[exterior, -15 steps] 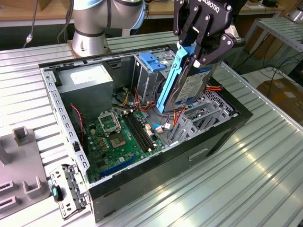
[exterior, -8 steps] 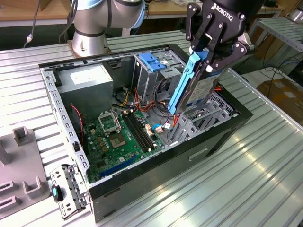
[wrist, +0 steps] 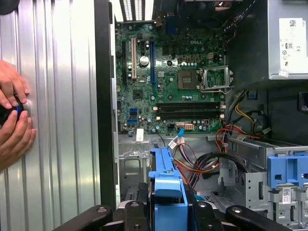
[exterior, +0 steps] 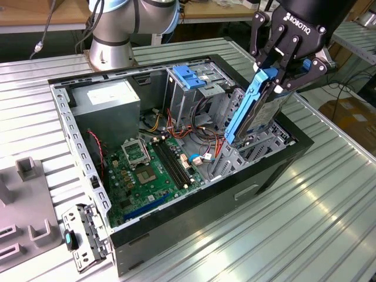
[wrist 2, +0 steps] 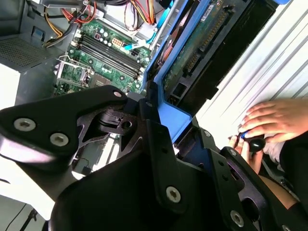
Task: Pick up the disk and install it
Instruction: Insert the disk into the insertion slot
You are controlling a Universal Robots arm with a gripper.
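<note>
My gripper (exterior: 281, 77) is closed on the upper end of the disk (exterior: 258, 111), one finger on each side. The single disk stands steeply tilted, with its lower end down inside the open computer case (exterior: 235, 194), at the exterior view's right end.

From the exterior view's left, grey blocks (exterior: 29, 170) sit on the bench (exterior: 317, 223). Inside the case come one green circuit board (exterior: 147, 170), one grey box (exterior: 108, 103), then one blue bracket (exterior: 191, 76) atop a metal cage. Red and orange wires (exterior: 205, 138) crowd just beside the disk's lower end. In the first wrist view, a person's two hands (wrist: 14, 120) rest on the bench outside the case wall.
</note>
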